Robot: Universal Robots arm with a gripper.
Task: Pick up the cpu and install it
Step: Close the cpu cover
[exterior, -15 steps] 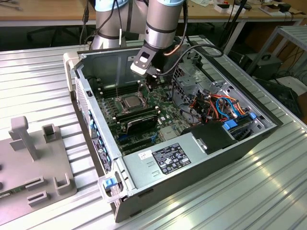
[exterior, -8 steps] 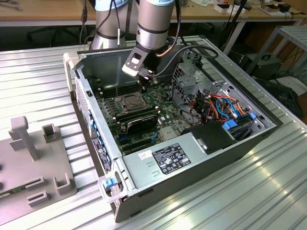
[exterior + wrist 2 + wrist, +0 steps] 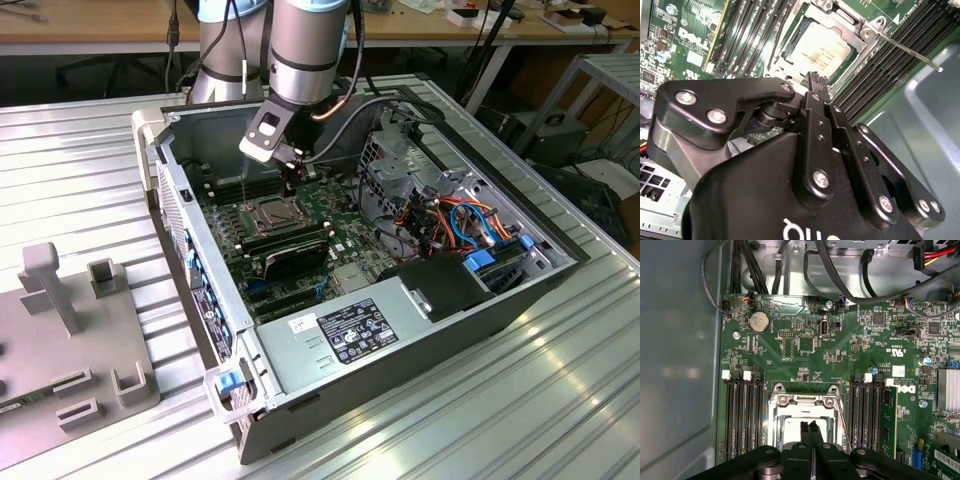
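A ribbed aluminium table (image 3: 480, 400) carries one open grey computer case (image 3: 330, 405) lying on its side. Inside lies one green motherboard (image 3: 840, 345) with one round silver coin battery (image 3: 760, 321) and two banks of black memory slots (image 3: 745, 415), one on either side of the metal socket frame (image 3: 805, 401). The square silver-topped cpu (image 3: 815, 47) sits in that socket. The black gripper (image 3: 810, 429) hangs just above it, its two fingers pressed together and holding nothing.
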